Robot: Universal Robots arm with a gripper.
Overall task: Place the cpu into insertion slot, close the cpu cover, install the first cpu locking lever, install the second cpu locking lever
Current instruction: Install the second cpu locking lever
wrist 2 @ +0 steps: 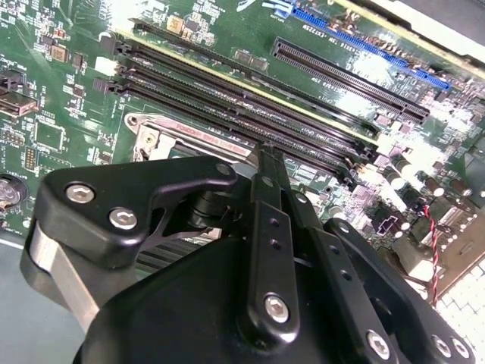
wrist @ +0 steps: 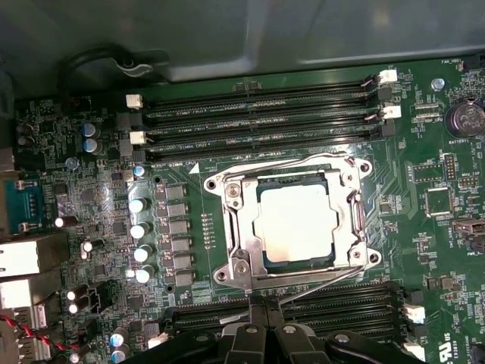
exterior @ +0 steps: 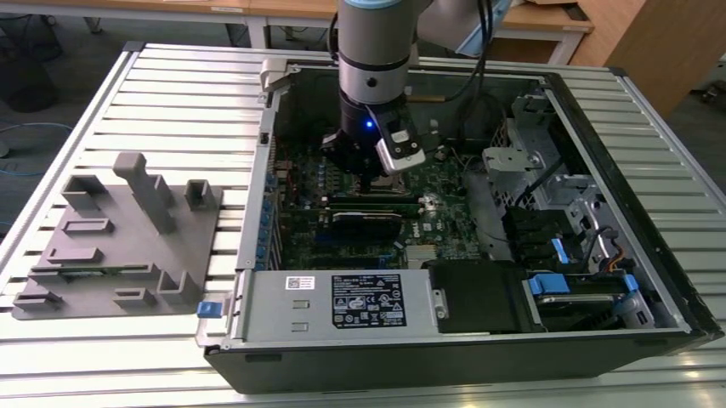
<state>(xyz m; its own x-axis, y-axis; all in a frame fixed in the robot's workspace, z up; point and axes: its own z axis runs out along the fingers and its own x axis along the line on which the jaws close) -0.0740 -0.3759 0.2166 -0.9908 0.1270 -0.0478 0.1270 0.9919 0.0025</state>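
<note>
Looking down through the first wrist view, you have the gripper [wrist: 264, 305] nearest the lens, its two black fingers [wrist: 250, 334] pressed together with no gap between them and nothing held. Their tips meet at the edge of the socket frame, right where a thin wire locking lever [wrist: 318, 283] runs along that side of the socket; whether they actually touch the wire you cannot tell.

Just past the tips sits the insertion slot [wrist: 227, 180], framed in silver metal on the green motherboard [wrist: 98, 197]. The cpu [wrist: 297, 224] lies flat inside it, its pale metal top showing through the square window of the cpu cover [wrist: 239, 227], which is down flat over the chip. A second wire lever [wrist: 292, 158] traces the far side of the frame, lying low against it.

Beyond the socket you see a bank of long black memory slots [wrist: 258, 121], and another bank flanks the gripper on the near side.

In the second wrist view the gripper [wrist 2: 267, 152] has its closed fingers reaching down beside the memory slots [wrist 2: 227, 98], with blue-ended expansion slots [wrist 2: 364, 45] farther off.

From the exterior view, the arm [exterior: 375, 51] drops straight into the open computer case [exterior: 635, 297], with the gripper [exterior: 369, 174] low over the board's middle. A grey fixture tray [exterior: 114, 238] rests on the slatted table [exterior: 182, 85] at the exterior view's left, well apart from the case.
</note>
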